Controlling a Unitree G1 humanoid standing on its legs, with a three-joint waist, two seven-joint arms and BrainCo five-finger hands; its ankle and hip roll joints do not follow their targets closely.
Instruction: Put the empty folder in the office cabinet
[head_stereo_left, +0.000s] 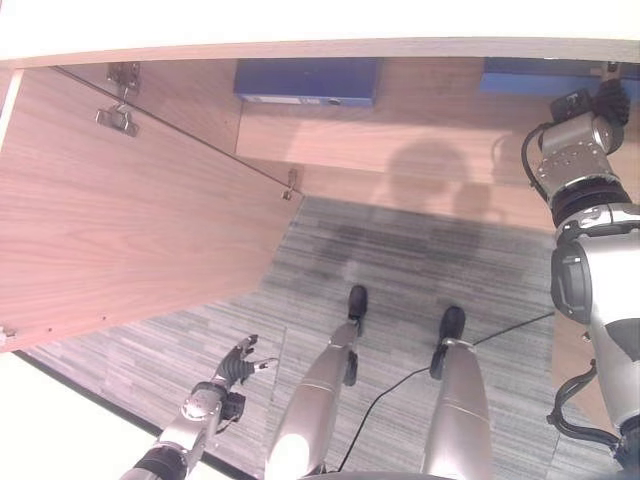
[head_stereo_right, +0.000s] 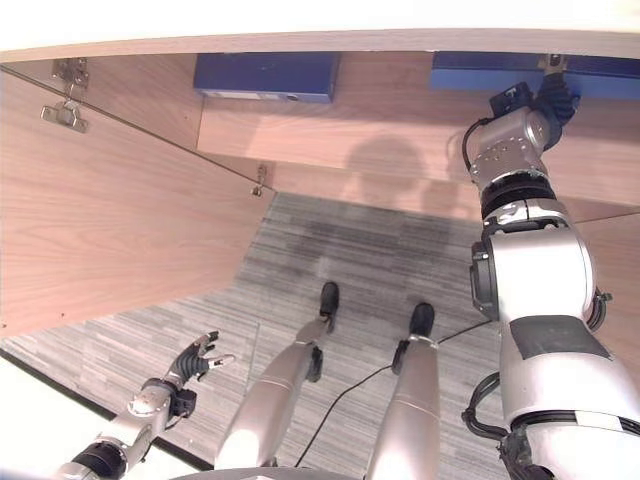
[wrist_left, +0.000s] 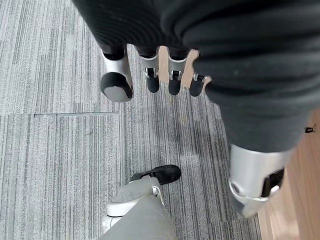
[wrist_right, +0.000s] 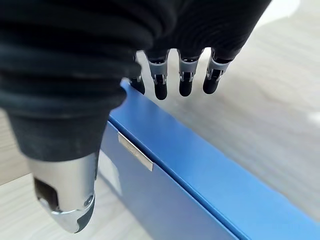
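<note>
A blue folder (wrist_right: 200, 185) lies on the wooden cabinet shelf (head_stereo_left: 400, 140), at the far right in the eye views (head_stereo_right: 480, 62). My right hand (head_stereo_right: 553, 97) is raised to it. In the right wrist view its fingers (wrist_right: 186, 75) reach straight over the folder's top edge, while the thumb (wrist_right: 65, 200) hangs beside its front face. Nothing is curled round the folder. My left hand (head_stereo_left: 238, 365) hangs low at the lower left over the carpet, fingers (wrist_left: 150, 75) relaxed and holding nothing.
A second blue folder (head_stereo_left: 307, 80) lies further left on the same shelf. The cabinet's wooden door (head_stereo_left: 120, 230) stands swung open on the left, with hinges (head_stereo_left: 118, 118) on its inner side. Grey striped carpet (head_stereo_left: 420, 260) covers the floor below.
</note>
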